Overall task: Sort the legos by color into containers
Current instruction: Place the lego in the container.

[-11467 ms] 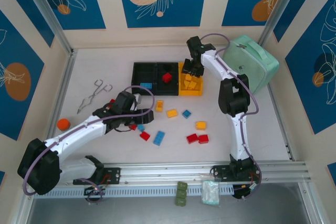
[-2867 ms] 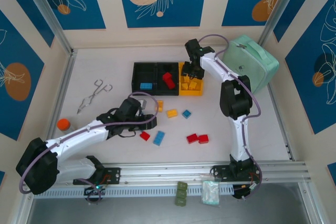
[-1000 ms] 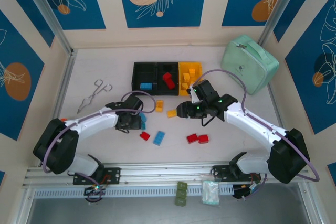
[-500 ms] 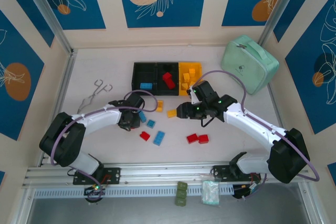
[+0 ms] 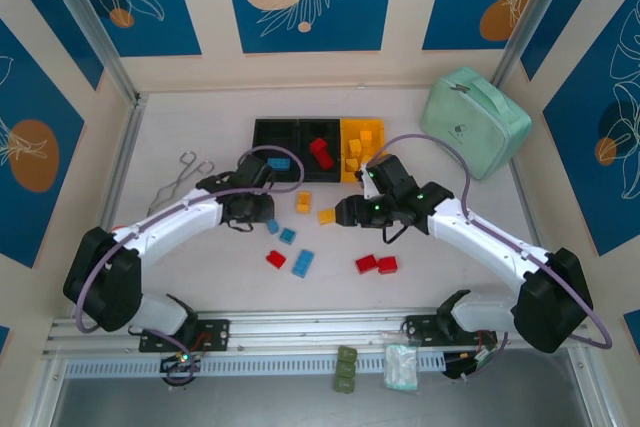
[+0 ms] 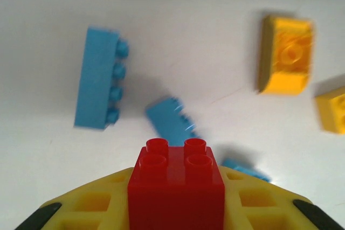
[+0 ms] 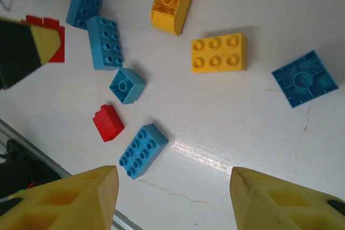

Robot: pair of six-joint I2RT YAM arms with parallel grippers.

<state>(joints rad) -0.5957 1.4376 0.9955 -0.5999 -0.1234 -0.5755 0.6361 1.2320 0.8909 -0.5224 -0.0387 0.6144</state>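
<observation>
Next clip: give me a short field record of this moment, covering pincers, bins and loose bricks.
left pincer: shut on red lego
right pincer: open, empty, above loose legos
containers: blue lego in left black bin, red ones in middle black bin, yellow ones in yellow bin
loose legos: red, blue and yellow, on the table before the containers
sorting: not finished

The red brick (image 6: 176, 184) between the left gripper's (image 6: 176, 200) fingers (image 6: 91, 204) is smooth, glossy plastic, with soft highlights on its studs. The fingers are yellow plastic, matt, with moulded recesses. Ahead of them the blue bricks (image 6: 97, 79) have the same moulded sheen. Under the right gripper (image 7: 172, 197) the white table (image 7: 242, 117) is smooth and semi-gloss, with hairline scratches. To the left gripper's left lie bare metal tongs (image 5: 180, 179).
</observation>
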